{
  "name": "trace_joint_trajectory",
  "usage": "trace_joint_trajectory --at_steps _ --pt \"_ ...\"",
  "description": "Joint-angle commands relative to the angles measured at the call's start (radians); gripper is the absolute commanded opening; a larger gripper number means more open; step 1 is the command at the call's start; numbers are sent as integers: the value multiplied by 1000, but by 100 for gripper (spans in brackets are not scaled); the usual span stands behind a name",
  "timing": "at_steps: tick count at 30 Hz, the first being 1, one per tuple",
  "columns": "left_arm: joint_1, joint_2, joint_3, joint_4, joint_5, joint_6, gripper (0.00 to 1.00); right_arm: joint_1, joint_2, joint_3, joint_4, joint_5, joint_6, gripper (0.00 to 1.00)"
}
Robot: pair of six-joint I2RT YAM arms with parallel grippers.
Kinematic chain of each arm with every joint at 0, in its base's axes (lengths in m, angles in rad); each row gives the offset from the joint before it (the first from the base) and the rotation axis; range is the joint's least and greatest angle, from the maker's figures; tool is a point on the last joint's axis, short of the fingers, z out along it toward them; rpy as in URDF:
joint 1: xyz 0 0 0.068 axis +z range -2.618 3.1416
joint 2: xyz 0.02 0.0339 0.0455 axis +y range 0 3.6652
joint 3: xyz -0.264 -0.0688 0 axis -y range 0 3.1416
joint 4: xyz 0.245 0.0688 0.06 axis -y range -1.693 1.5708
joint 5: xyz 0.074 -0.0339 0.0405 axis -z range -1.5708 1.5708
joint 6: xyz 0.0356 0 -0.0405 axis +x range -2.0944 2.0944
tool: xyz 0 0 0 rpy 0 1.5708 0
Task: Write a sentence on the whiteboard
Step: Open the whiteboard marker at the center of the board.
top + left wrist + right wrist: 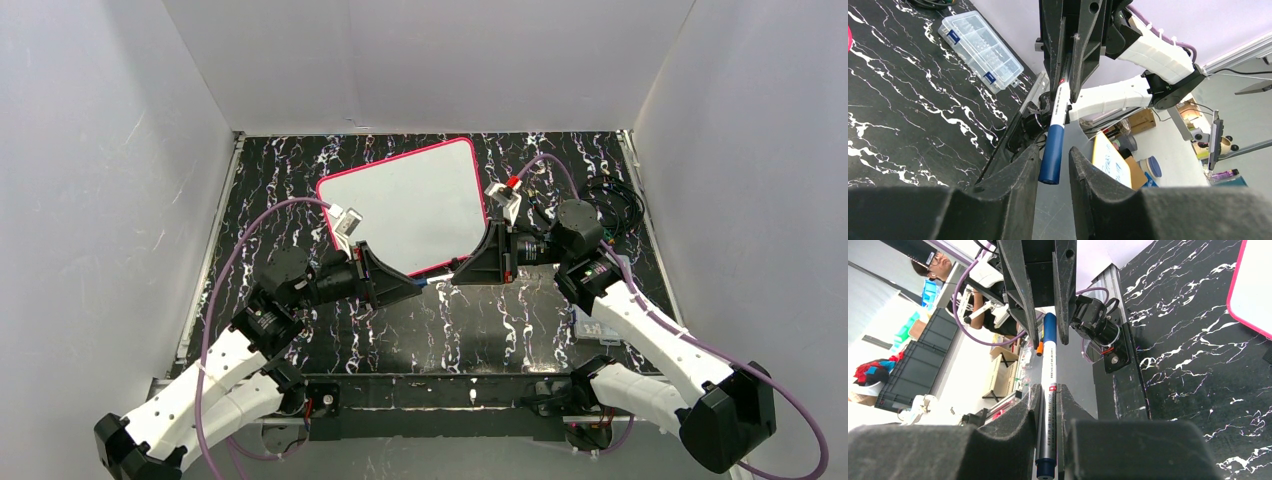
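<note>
The whiteboard [400,205], white with a thin pink-red frame, lies flat at the back middle of the black marbled table; its corner [1255,280] also shows in the right wrist view. No sentence shows on its face. My right gripper [457,276] [1048,395] is shut on the white barrel of a marker pen [440,279] [1049,365], held level above the table's middle. The pen's blue cap [1052,155] points into my left gripper [424,283] [1054,165]. Those jaws stand narrowly open around the cap: it lies against one finger, with a small gap to the other.
A clear plastic compartment box [979,50] [592,325] lies on the table's right side near the right arm. Black cables [615,195] are bunched at the back right. White walls close in the table on three sides. A person [948,270] sits beyond the near edge.
</note>
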Motion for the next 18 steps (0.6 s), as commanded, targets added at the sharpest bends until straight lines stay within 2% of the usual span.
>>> trace_joint_trajectory --at_steps 1,4,6,12,18 --pt "5 -7 -2 40 36 -2 25 4 2 2 57 -25 7 1" --pt "5 -6 -9 60 40 -10 15 6 1 -1 59 -25 8 1" --pt "5 -10 -17 66 33 -15 1 6 -2 -5 59 -27 8 1" --pt "14 -24 -51 134 61 -27 0 4 -22 -28 172 -17 72 1" --pt "48 -69 -59 150 98 -29 0 -25 -37 -26 144 -35 60 1"
